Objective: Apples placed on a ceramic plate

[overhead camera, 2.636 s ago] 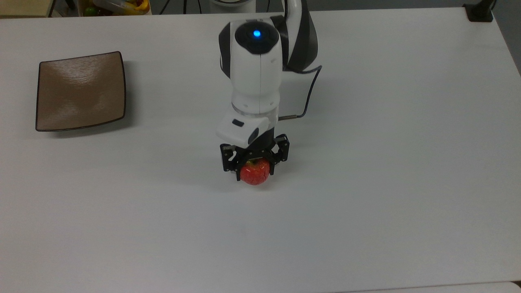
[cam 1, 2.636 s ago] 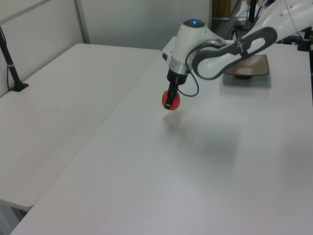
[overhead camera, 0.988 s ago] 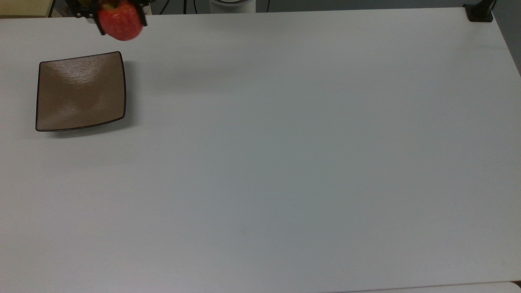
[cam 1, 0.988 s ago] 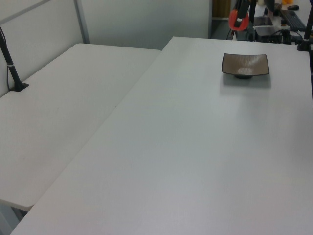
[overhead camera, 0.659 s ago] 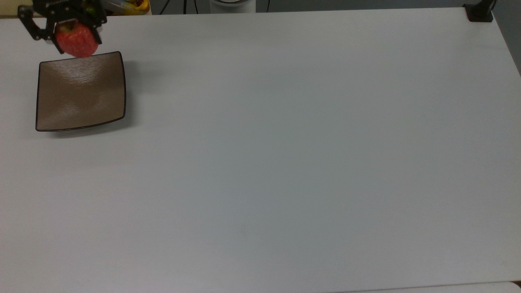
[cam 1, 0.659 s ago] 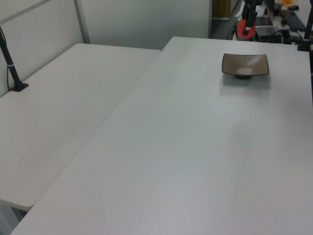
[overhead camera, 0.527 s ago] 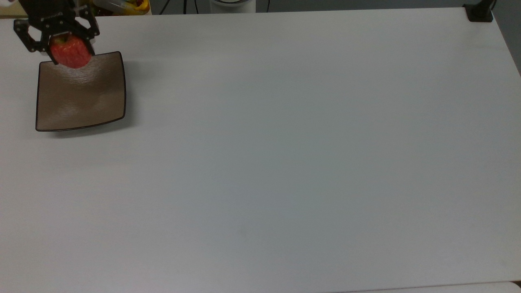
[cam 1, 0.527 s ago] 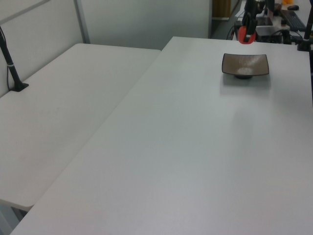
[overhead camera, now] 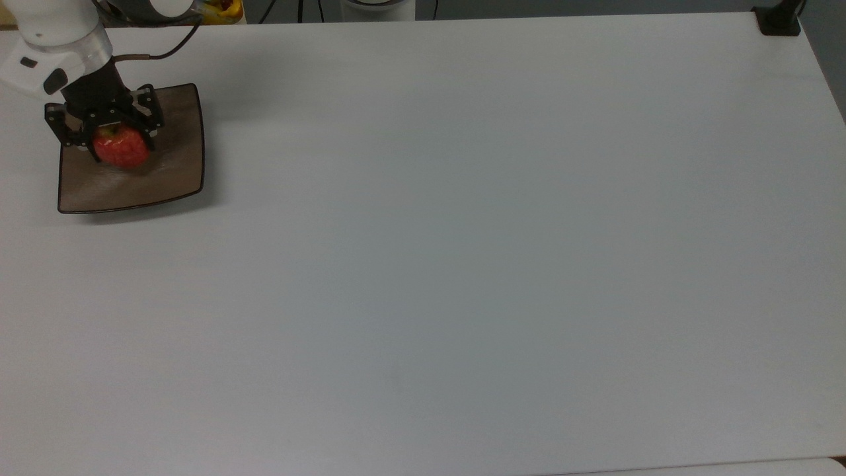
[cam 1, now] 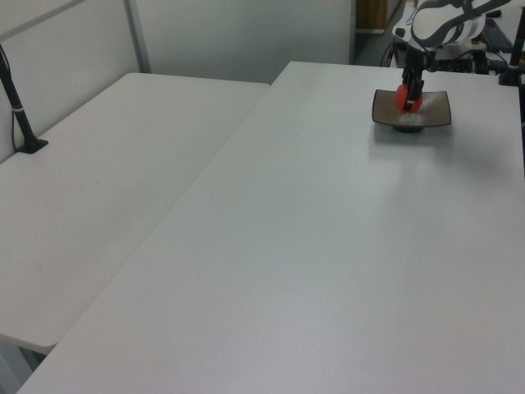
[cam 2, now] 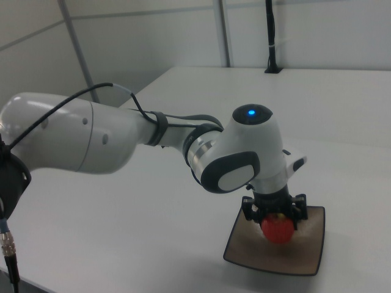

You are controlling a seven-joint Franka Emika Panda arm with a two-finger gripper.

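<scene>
One apple [overhead camera: 121,149] clamped in gripper [overhead camera: 106,134] over ceramic plate [overhead camera: 178,165] | likely light, firm, glossy-slippery, round so may roll | best held across its widest middle

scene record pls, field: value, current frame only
apple: red, held in the pincer, over the plate
plate: square brown ceramic, near the top view's left table edge
pincer: shut on the apple, pointing down over the plate
apple-plate contact: cannot tell
table: white
task state: apple over the plate, not yet released
</scene>
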